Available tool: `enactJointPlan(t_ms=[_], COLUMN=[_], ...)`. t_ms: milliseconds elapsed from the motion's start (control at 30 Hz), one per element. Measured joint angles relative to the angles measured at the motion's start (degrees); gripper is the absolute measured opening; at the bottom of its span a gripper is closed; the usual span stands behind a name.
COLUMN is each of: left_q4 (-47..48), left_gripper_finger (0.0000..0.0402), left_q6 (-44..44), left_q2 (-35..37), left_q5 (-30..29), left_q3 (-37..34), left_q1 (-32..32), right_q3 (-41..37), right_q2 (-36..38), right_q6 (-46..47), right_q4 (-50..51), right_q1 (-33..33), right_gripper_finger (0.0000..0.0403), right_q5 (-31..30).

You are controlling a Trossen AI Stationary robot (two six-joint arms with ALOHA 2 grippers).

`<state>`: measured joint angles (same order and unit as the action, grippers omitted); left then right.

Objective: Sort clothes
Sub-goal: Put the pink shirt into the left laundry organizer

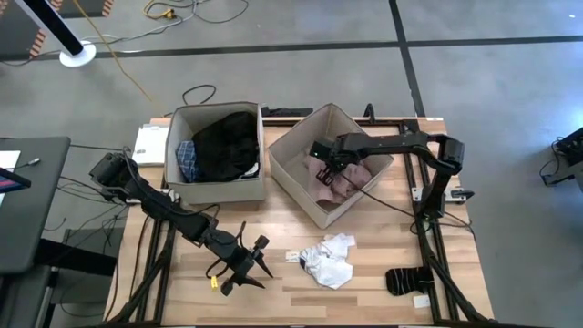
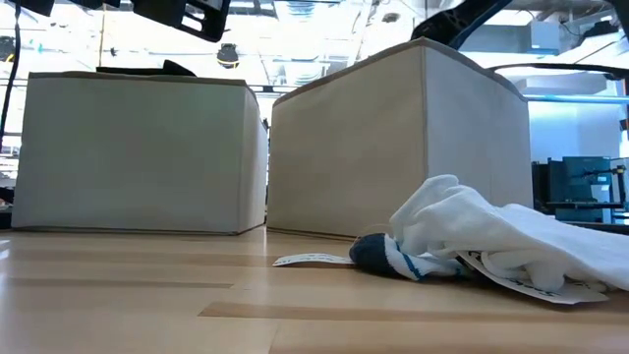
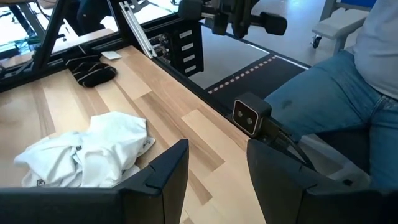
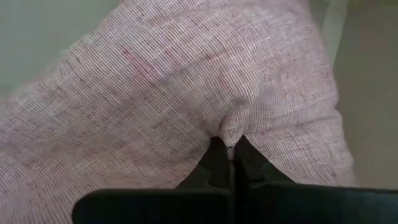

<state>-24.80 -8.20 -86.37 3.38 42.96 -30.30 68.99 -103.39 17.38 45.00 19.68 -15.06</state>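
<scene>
The pink garment (image 1: 344, 182) lies inside the right beige box (image 1: 301, 178), bunched on its floor. The right claw (image 1: 326, 167) reaches down into that box and its fingers are pressed together on a fold of the pink cloth; the right wrist view shows the weave puckered up where the two dark tips meet.

Just beside that box on the left stands the left beige box (image 1: 214, 189), touching or nearly touching it. It holds a large black garment (image 1: 228, 144) filling most of it, with a blue-and-white plaid shirt (image 1: 186, 160) tucked against its left wall.

In front of the right box, on the bare wooden worktop (image 1: 301, 292), a heap of small white-grey pieces (image 1: 328, 260) lies crumpled, with a dark blue cuff showing at its edge in the low view. Farther to the right of the heap, near the worktop's front corner, rest the black socks (image 1: 405, 279).

The left claw (image 1: 241, 264) hangs well above the worktop to the left of the white heap, well apart from both boxes, its fingers spread and holding nothing.
</scene>
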Motion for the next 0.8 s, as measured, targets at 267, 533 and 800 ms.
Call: enactJointPlan(t_ms=[267, 533, 800], left_q4=[-0.08, -0.11, 1.98], left_gripper_finger=[0.0157, 0.0157, 0.0157], left_q6=[-0.36, -0.34, -0.34], left_q2=[0.0, 0.0, 0.0], left_q5=[0.0, 0.0, -2.67], left_q3=[0.0, 0.0, 0.0], left_q1=[0.0, 0.02, 0.0], right_q3=[-0.24, -0.26, 0.46], right_q2=[-0.07, -0.15, 1.39], right_q6=[-0.49, -0.75, -1.82], right_q4=[-0.79, -0.89, 0.31], right_q1=[-0.2, -0.2, -1.43], right_gripper_finger=[0.0006, 0.0006, 0.0002], right_q5=[0.66, 1.04, 0.75])
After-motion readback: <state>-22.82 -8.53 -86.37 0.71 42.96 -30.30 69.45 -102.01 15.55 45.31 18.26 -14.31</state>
